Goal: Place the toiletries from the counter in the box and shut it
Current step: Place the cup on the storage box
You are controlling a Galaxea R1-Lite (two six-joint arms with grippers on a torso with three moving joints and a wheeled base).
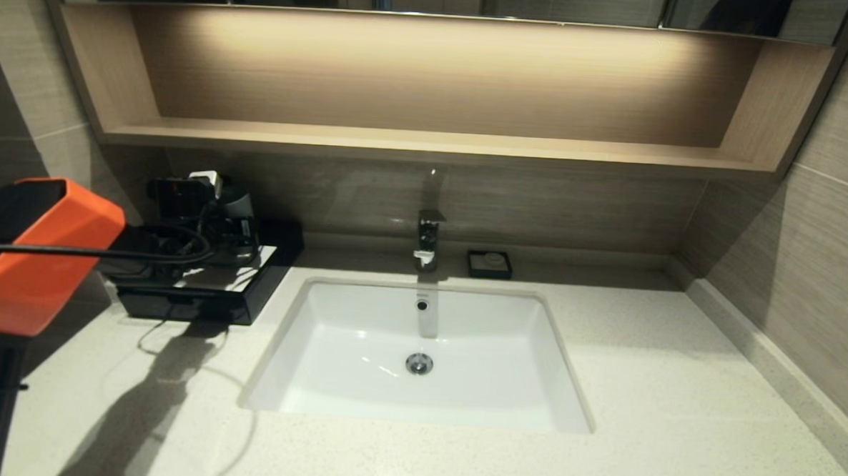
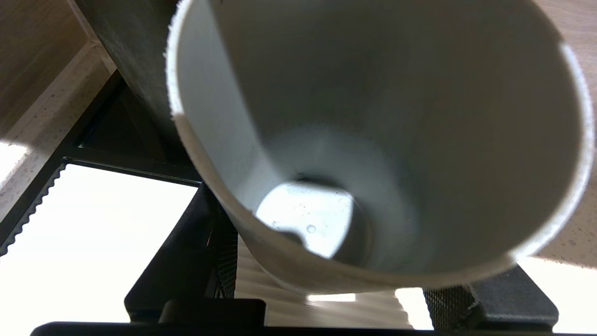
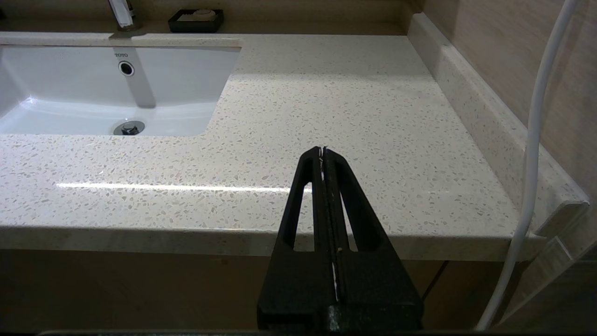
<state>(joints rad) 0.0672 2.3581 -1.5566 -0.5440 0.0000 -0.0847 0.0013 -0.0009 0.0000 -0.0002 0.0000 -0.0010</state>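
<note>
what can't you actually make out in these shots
- Packets: none visible in any view.
- Low black box with white top panel: head view, the left arm covers its top and rear.
- Grey plastic cup: left wrist view, it fills the frame, hiding the left gripper's fingertips.

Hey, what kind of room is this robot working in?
Most likely a bathroom, perhaps a hotel's: a sunken white sink in a speckled stone counter, a faucet against the wall, and a small black soap dish beside it.

The head view looks down from above the white sunken sink (image 1: 419,352). The right wrist view faces that sink (image 3: 93,88) low, from the counter's front edge (both share it). The left wrist view sits tight against a grey plastic cup (image 2: 373,140).
</note>
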